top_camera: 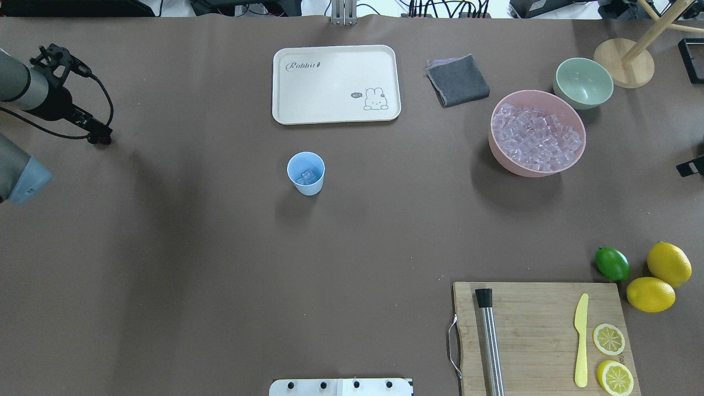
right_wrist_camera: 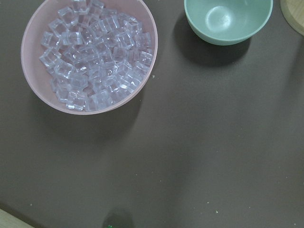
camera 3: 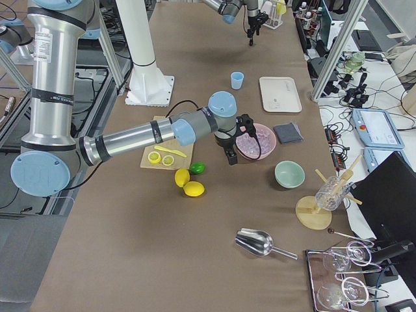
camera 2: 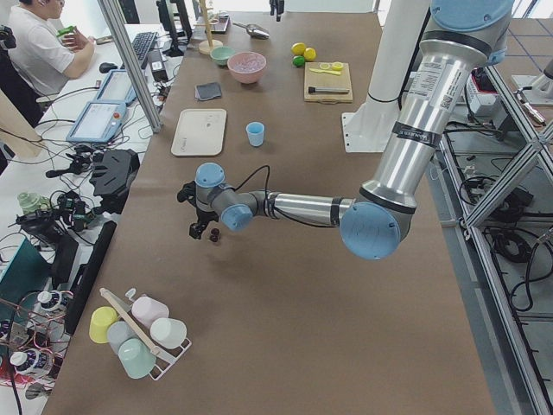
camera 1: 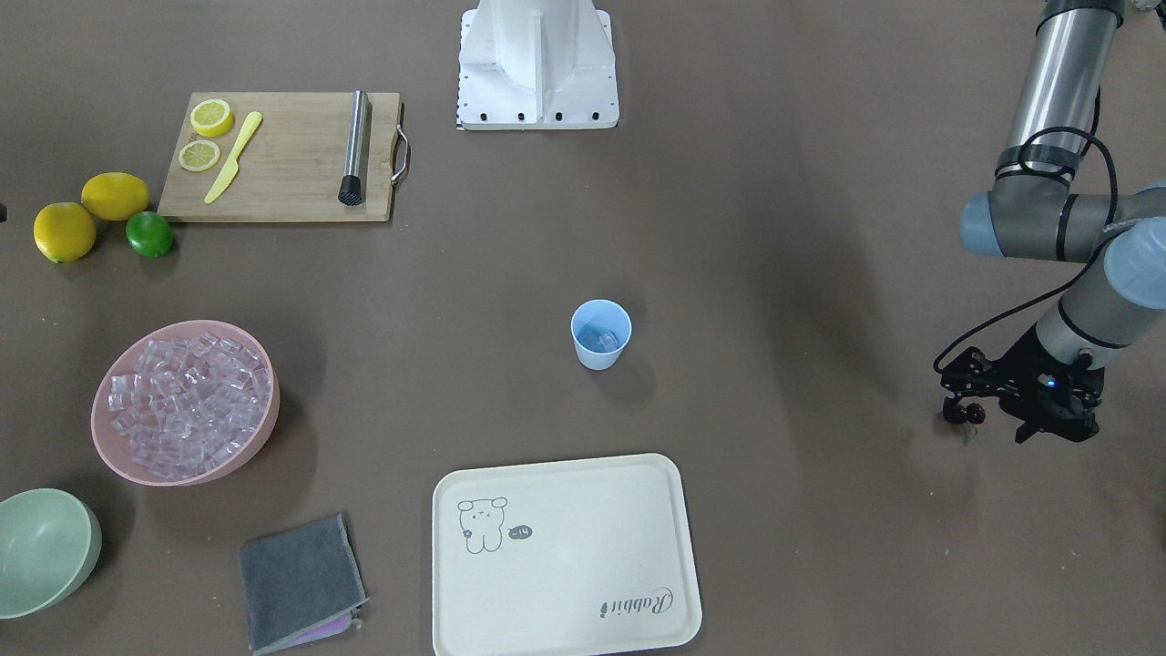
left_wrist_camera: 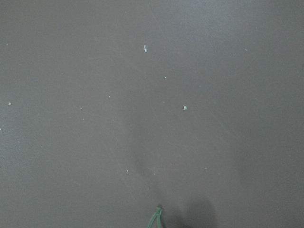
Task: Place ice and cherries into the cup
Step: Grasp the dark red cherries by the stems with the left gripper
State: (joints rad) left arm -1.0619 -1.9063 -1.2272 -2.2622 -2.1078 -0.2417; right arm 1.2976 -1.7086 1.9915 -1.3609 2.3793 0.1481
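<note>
The light-blue cup (camera 1: pixel 601 334) stands upright mid-table with a few ice cubes (camera 1: pixel 608 341) inside; it also shows in the overhead view (top_camera: pixel 306 173). Many more ice cubes (camera 1: pixel 187 394) fill the pink bowl (camera 1: pixel 260 437). My left gripper (camera 1: pixel 964 405) is far from the cup, near the table's end, open near the dark cherries (camera 1: pixel 964 415), a little above the table. A green stem (left_wrist_camera: pixel 156 219) shows in the left wrist view. My right gripper (camera 3: pixel 230 155) hovers beside the pink bowl (right_wrist_camera: pixel 28 80); I cannot tell how its jaws stand.
A cream tray (camera 1: pixel 565 556), grey cloth (camera 1: pixel 301 583) and pale green bowl (camera 1: pixel 41 547) lie along the far side. A cutting board (camera 1: pixel 282 155) holds lemon slices, a yellow knife and a metal muddler (camera 1: pixel 355 146). Two lemons and a lime (camera 1: pixel 148 233) sit beside it.
</note>
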